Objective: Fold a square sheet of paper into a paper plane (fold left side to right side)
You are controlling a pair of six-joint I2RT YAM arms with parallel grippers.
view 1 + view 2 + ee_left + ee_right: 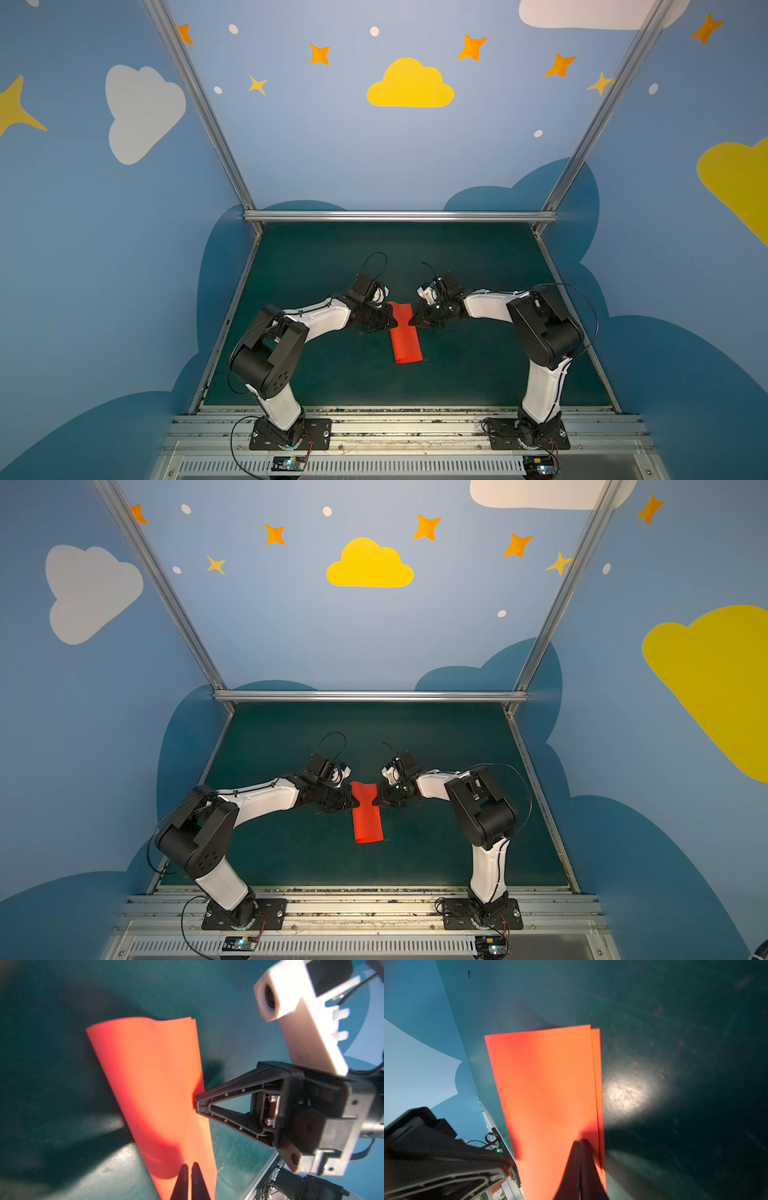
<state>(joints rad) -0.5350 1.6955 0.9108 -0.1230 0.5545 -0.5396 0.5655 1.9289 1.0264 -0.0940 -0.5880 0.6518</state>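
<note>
The sheet of paper (pixel 405 340) lies on the green table (pixel 332 257) a little below the middle of the frame in both top views. It is doubled over into a narrow upright strip, with its long edges drawn in to a waist near the upper end. The left gripper (pixel 395 323) meets that waist from the left and the right gripper (pixel 411 321) from the right. Both sets of jaws are closed tight, each apparently nipping one long edge of the sheet, and the tips are close but not touching each other. In the left wrist view the fold side of the sheet of paper (pixel 155 1084) bulges in a soft curve rather than lying as a sharp crease. In the right wrist view the two layers do not match at the upper right of the sheet of paper (pixel 550 1095) — the lower one sticks out past the upper. The main risk, as I judge it, is that mismatch: pressing the fold flat now would lock in a crooked centre line and skew every later fold. Squeezing inward from both sides could also buckle the thin paper at the waist, leaving stray wrinkles. Pulling outward could tear it or slip an edge free — and, released uncreased, the curved fold would likely spring open.
</note>
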